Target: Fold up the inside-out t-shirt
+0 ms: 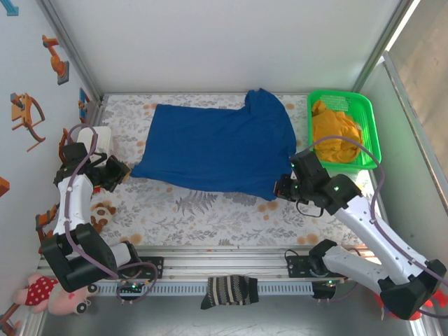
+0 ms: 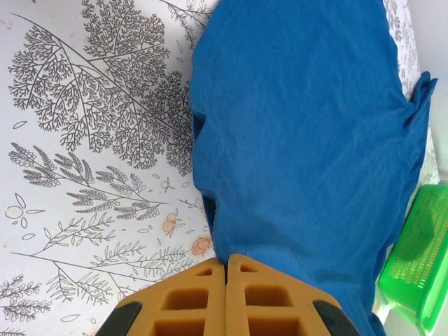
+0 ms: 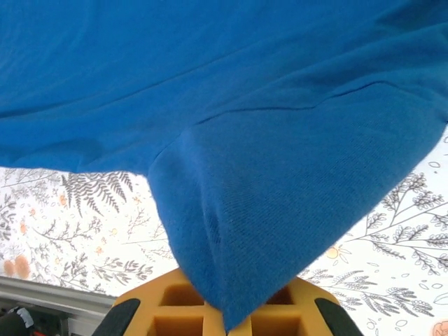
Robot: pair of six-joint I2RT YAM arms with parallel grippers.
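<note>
The inside-out t-shirt [image 1: 217,147] is royal blue and lies spread across the middle of the flower-patterned table [image 1: 210,220]. My left gripper [image 1: 124,172] sits at the shirt's near left corner. In the left wrist view its orange fingers [image 2: 189,301] are pressed together, and the edge of the t-shirt [image 2: 308,140] runs into their tips at the left gripper [image 2: 225,262]. My right gripper [image 1: 280,190] is at the near right corner. There the right gripper [image 3: 227,325] is shut on a fold of the t-shirt [image 3: 245,105], which rises off the table.
A green basket [image 1: 371,136] at the back right holds a mustard-yellow garment [image 1: 336,136]; the basket [image 2: 420,266] also appears past the shirt. A dark striped sock [image 1: 229,289] lies on the front rail. Plush toys [image 1: 52,294] sit at the near left.
</note>
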